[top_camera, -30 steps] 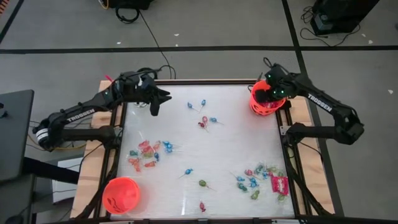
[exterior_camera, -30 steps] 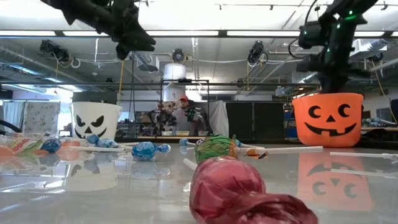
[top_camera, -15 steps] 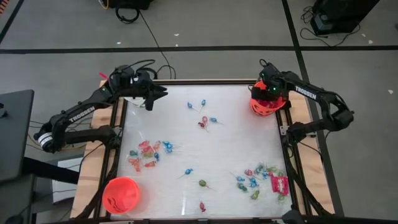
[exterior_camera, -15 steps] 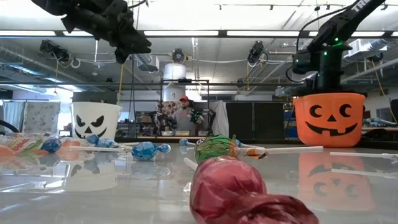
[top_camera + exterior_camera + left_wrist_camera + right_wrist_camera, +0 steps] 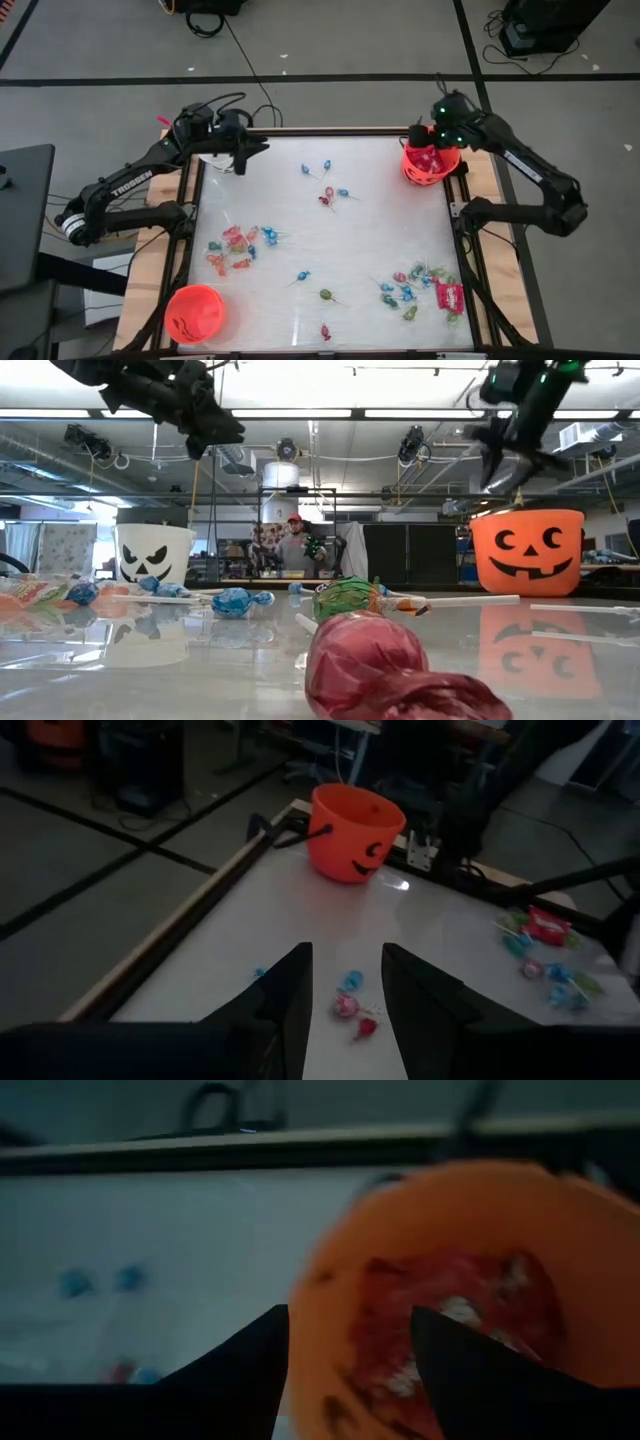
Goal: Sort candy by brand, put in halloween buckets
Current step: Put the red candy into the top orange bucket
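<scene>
- right gripper [image 5: 424, 140] above the orange bucket [image 5: 430, 165] at the table's far right corner, raised clear of its rim in the low view; fingers apart, nothing between them
- right wrist view: that orange bucket [image 5: 470, 1290] right below the fingers [image 5: 250, 1355], red wrapped candy [image 5: 440, 1295] lying inside it
- left gripper [image 5: 246, 160] over the far left corner of the table [image 5: 300, 230], just beside the white bucket [image 5: 154, 552]; it hangs high above the table top in the low view
- left fingers [image 5: 290, 995] part-way apart with a clear gap, nothing seen between them
- second orange bucket [image 5: 195, 312] at the near left corner, on its own
- loose candy on the table: small group of blue and red pieces [image 5: 328, 190] far centre; cluster of red-orange and blue pieces [image 5: 235, 250] on the left
- mixed cluster of blue and green pieces plus a red packet [image 5: 449, 295] near right
- a green lollipop [image 5: 326, 295], a blue one [image 5: 303, 275] and a red piece [image 5: 325, 331] spread near the front edge
- person [image 5: 296, 545] in the room behind the table, well apart from the arms
</scene>
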{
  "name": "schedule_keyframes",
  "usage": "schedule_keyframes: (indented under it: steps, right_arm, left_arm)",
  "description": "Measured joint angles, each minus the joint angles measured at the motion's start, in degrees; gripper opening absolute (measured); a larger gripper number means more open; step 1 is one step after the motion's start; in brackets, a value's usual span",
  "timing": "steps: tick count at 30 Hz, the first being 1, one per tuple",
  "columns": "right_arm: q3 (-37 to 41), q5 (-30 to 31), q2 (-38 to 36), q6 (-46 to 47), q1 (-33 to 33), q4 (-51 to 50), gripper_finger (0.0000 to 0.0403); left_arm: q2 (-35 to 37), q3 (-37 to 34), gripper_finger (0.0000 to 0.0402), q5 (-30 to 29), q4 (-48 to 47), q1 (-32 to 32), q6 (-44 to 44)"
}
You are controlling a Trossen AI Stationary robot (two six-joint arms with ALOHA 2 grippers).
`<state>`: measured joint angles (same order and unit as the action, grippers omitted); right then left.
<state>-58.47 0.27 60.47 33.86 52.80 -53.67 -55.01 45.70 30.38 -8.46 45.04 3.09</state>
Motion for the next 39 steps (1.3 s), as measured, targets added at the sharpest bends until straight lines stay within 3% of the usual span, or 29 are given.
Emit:
schedule_keyframes:
  steps: [7, 14, 22, 32, 39]
  right_arm:
    - [-3.5, -6.4, -3.0, -6.1, -10.0, -4.7, 0.0210]
    - [-3.5, -7.4, -3.5, -6.5, -26.3, -12.8, 0.0209]
    - [-2.7, -5.5, -3.4, 2.0, -46.7, -14.9, 0.0209]
    - [5.8, -4.5, -2.9, 17.2, -70.8, -13.8, 0.0209]
    - [8.4, -6.9, 3.2, 21.1, -85.9, -13.3, 0.0209]
  left_arm:
    - [-1.2, 0.0, 0.0126, -0.7, 4.5, -0.1, 3.5]
    - [-0.8, 0.0, 0.0126, -3.0, 4.8, -0.1, 9.4]
    - [-0.8, 0.0, 0.0126, -4.1, 4.8, -3.1, 12.6]
    - [0.0, 0.0, 0.0126, -16.3, 5.3, -14.5, 14.4]
    - [0.0, 0.0, 0.0126, -22.7, 5.1, -20.0, 15.3]
